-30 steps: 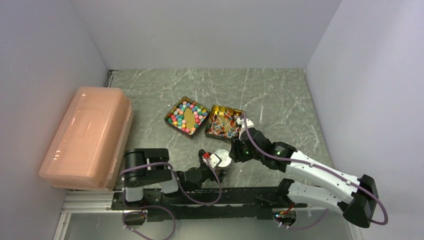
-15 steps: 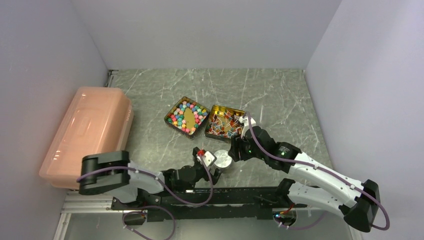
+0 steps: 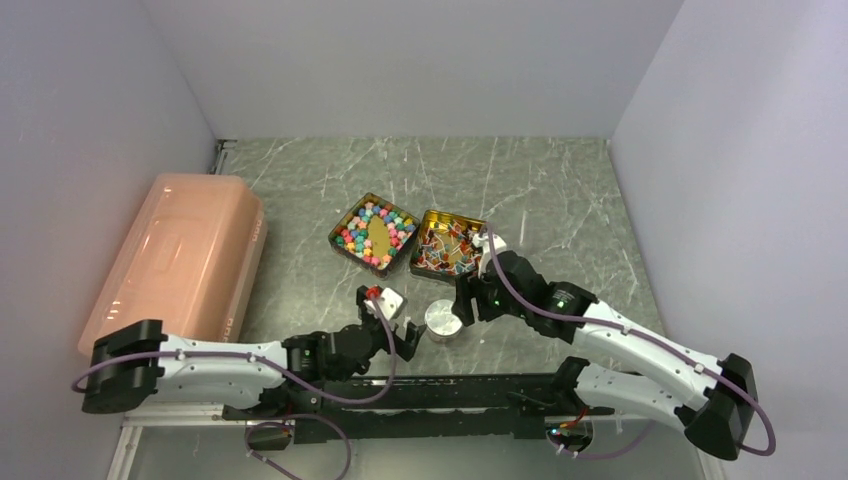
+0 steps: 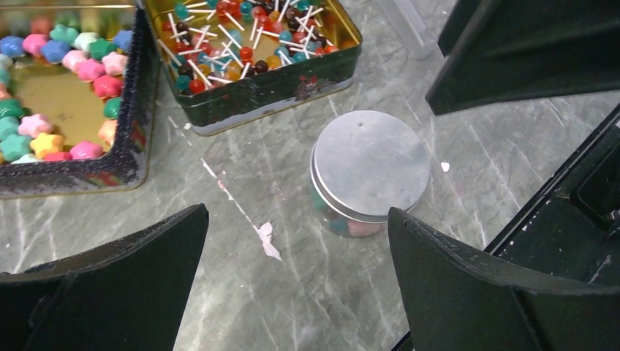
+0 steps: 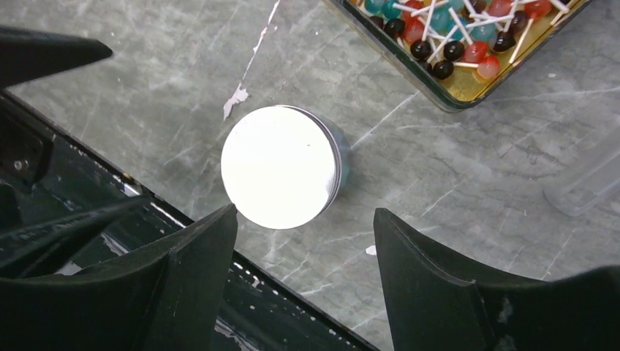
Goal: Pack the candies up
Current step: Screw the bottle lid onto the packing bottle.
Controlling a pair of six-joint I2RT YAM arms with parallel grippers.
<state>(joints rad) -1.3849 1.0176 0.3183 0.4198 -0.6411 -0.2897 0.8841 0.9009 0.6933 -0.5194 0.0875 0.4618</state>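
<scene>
Gold metal walls on the table at the top of the left wrist view: star candies [image 4: 91, 69] in the left tin [image 4: 73, 175], stick candies [image 4: 241, 36] in the right tin [image 4: 278, 88]. I judge both light, hard and quick to skitter. A white stick offers the surest hold, while a star wants a pinch across its points. My left gripper [image 4: 296, 219] gapes wide and empty; my right gripper [image 5: 305, 219] stands parted, holding nothing. The lidded jar [image 4: 369, 172] sits centre-right, untouched. Only the left wrist view shows packed candies [image 4: 347, 225] through its clear wall — the right wrist view gives just the bright lid.
</scene>
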